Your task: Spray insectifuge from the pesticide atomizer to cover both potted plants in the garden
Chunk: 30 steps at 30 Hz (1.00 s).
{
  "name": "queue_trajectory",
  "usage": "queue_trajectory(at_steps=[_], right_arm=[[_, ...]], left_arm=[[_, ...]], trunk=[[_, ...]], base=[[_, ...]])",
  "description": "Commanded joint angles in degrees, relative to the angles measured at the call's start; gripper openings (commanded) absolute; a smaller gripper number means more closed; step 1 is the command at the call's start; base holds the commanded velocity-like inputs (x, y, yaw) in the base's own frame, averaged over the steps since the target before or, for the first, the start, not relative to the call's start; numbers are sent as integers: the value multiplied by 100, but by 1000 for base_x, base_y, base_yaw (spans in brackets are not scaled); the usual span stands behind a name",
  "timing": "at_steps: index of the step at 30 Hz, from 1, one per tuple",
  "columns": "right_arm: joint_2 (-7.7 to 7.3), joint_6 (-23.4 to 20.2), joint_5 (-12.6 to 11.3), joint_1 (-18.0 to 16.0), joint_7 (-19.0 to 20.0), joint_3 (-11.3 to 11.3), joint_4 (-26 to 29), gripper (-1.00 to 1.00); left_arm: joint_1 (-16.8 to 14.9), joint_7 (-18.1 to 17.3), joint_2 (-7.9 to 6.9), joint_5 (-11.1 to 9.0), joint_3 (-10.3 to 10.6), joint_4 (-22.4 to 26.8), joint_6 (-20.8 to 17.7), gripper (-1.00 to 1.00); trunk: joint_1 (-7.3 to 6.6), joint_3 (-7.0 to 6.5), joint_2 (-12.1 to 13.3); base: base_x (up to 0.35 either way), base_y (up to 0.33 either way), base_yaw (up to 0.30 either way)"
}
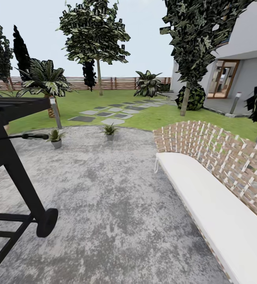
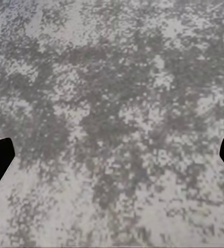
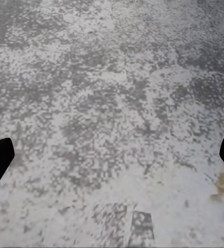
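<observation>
1. In each wrist view, dark fingers were seen at both side edges, the left gripper (image 2: 112, 155) and the right gripper (image 3: 112, 155) alike spread wide apart over nothing but mottled grey paving (image 2: 112, 93).
2. Nothing was held between either pair of fingers, and bare ground lay ahead of both.
3. In the head view, a black wheeled grill (image 1: 10, 157) was found nearest on the left, cut off by the frame edge, and a white-cushioned woven bench (image 1: 207, 197) on the right.
4. Well beyond the fingers, at the far rim of the paved area, the two potted plants were seen: one (image 1: 56, 138) just past the grill's handle, the other (image 1: 110, 131) further right, near the stepping stones (image 1: 104, 114).
5. The pesticide atomizer could not be made out; it was judged possibly hidden behind the grill or too small to tell.
6. Neither arm could be called nearer to it, and its long axis could not be given; finding it was judged the first need.
7. Farthest off, lawn (image 1: 152, 118), palms and a slatted fence (image 1: 116, 83) were seen; no white specks could be told on the leaves.
</observation>
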<state>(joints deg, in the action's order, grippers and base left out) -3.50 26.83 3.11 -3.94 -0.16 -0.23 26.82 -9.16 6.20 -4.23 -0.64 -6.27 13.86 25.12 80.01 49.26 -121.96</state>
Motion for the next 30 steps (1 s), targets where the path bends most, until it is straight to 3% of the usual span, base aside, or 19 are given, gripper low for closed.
queue_trajectory(at_steps=[1,30], right_arm=[[-1,15,31,-2,-2,-4,-2,100],[-1,17,31,-2,-2,-4,-2,100]], left_arm=[[-5,4,1,-6,-6,-6,20,100],[-7,4,2,-6,-6,-6,20,100]], trunk=[[3,5,-2],[3,5,-2]], base=[[339,0,234],[339,0,15]])
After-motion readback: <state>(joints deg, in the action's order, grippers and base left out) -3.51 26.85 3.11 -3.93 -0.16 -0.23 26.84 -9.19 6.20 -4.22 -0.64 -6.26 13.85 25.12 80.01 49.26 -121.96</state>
